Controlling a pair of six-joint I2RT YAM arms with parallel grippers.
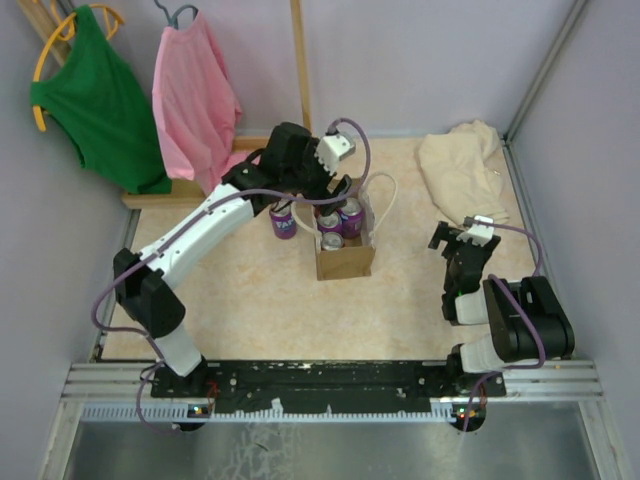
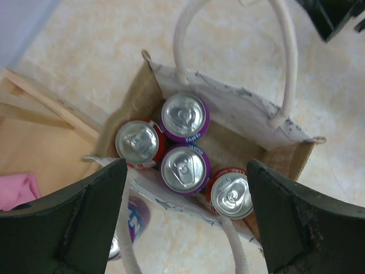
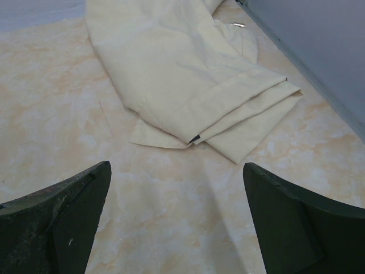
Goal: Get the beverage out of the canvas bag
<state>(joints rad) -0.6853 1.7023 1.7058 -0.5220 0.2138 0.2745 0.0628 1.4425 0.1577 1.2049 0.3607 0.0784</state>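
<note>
Left tool (image 2: 185,165), jaws spread and pinching nothing, hangs above the canvas bag (image 2: 245,114), likely because the beverage cans (image 2: 184,117) stand upright inside it and must leave between its rope handles (image 2: 285,63), while the right tool (image 3: 177,188), also spread, waits well away from the bag.

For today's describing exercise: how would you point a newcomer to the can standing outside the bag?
On the marbled table, find the small brown canvas bag with white rope handles. Just left of it in the top view stands one purple can; every other can sits inside the bag.
</note>
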